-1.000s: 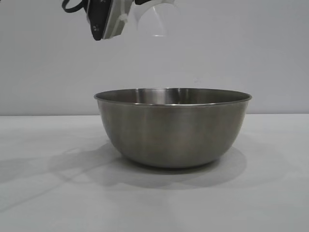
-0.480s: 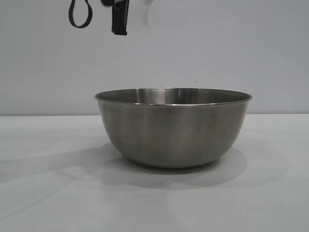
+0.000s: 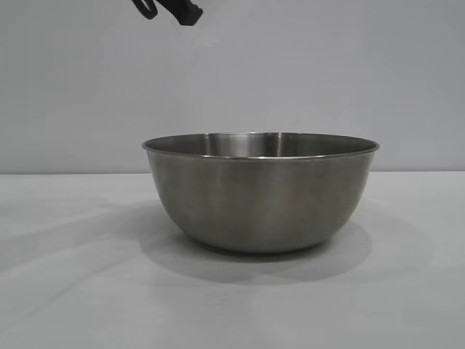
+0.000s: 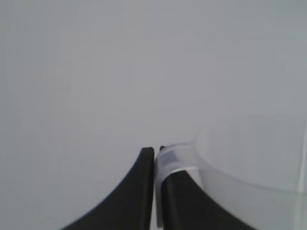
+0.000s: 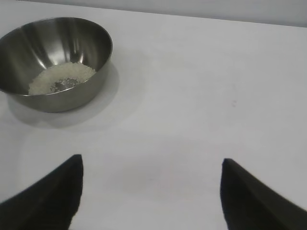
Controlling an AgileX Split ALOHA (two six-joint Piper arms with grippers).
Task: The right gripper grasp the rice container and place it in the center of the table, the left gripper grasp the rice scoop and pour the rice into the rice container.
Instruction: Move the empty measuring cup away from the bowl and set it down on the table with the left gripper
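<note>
One upright rice container (image 3: 260, 196), mouth upward

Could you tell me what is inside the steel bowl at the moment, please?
In the right wrist view the steel bowl holds a pale heap of rice on its bottom. From the side, its wall hides the contents.

Level exterior, right wrist share bowl (image 3: 260, 193)
</note>
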